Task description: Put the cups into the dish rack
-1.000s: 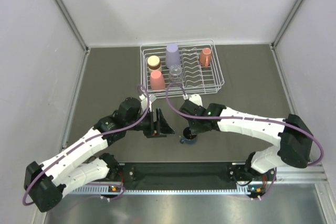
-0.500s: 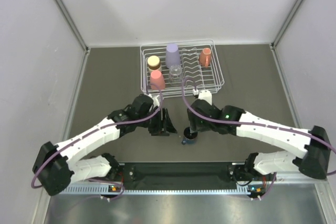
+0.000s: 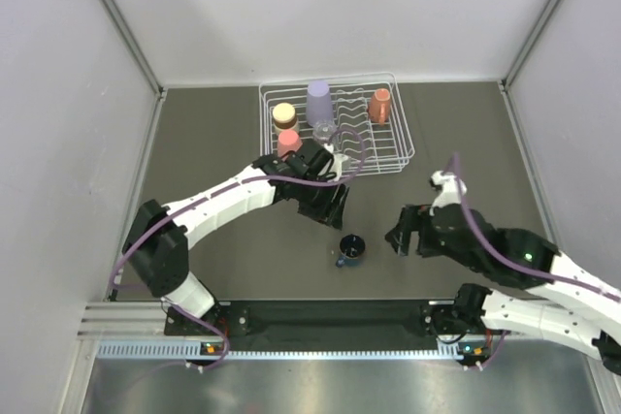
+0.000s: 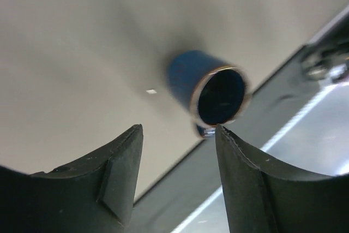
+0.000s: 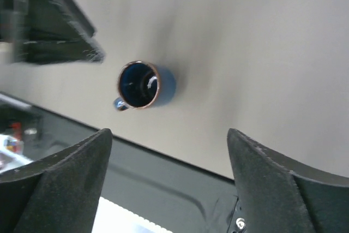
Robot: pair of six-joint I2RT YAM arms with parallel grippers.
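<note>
**A:** One mug (image 3: 351, 247) is out of the rack (image 3: 386, 147), upright on the rack's near side and well apart from it.

**B:** And the hands?

**A:** Both are empty. The left gripper (image 4: 178, 129), jaws spread, hangs between rack and mug. The right gripper (image 5: 169, 132), also wide open, is nearer than the rack's right end.

**B:** Best approach?

**A:** I'd use the left. Straddle the wall opposite the handle, squeeze firmly and lift straight. Then set it in a free rack bay, clear of the cups (image 3: 319, 101).
</note>
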